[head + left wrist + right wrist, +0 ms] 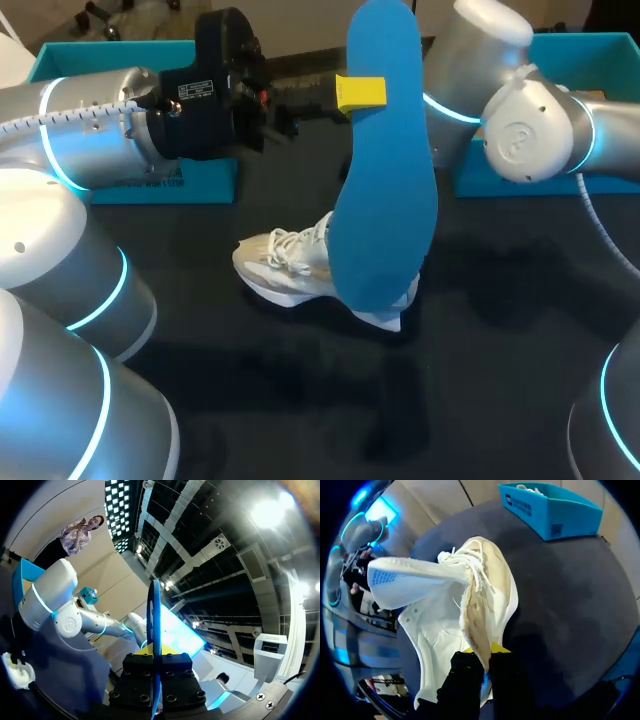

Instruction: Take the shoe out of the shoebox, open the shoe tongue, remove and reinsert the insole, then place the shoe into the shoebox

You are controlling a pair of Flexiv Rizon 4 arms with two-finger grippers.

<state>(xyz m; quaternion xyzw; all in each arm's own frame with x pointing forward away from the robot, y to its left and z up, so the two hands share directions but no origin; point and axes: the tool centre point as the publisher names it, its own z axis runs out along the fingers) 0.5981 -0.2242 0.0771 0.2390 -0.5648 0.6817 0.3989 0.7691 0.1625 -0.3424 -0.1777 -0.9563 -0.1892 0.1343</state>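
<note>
A blue insole (385, 180) stands upright in the air over the table, and my left gripper (360, 92) is shut on its upper edge. The left wrist view shows this insole (156, 625) edge-on between the fingers of the left gripper (156, 656). Below and partly behind it, a white laced shoe (285, 265) stands on its sole on the dark table. My right gripper (485, 655) is shut on the shoe's (470, 600) collar edge, and the tongue is folded outward. In the head view the insole hides the right gripper.
One teal shoebox (185, 180) stands at the back left behind my left arm, and another (590, 45) at the back right behind my right arm (530, 130). A teal box (550, 510) also shows beyond the shoe. Dark tabletop (500, 300) surrounds the shoe.
</note>
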